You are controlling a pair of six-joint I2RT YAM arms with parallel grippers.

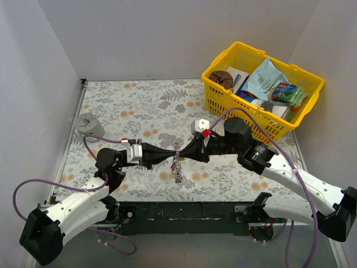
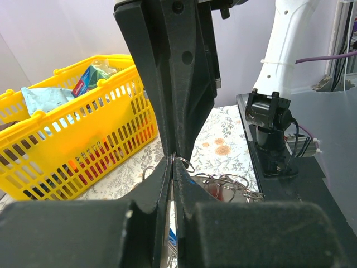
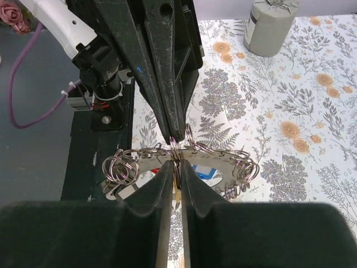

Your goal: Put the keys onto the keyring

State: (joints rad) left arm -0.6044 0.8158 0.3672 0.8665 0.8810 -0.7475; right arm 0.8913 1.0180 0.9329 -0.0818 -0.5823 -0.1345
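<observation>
The two grippers meet tip to tip above the middle of the table. My left gripper is shut on the thin silver keyring, a curved loop carrying several small split rings. My right gripper faces it, its jaws closed to a narrow slit on the yellow key and its small ring, right beside the left fingertips. A blue key head and a red one show under the loop. In the top view the keys hang in a bunch below both grippers.
A yellow basket full of packets stands at the back right, behind the right arm. A grey round cylinder sits at the far left. The black base bar runs along the near edge.
</observation>
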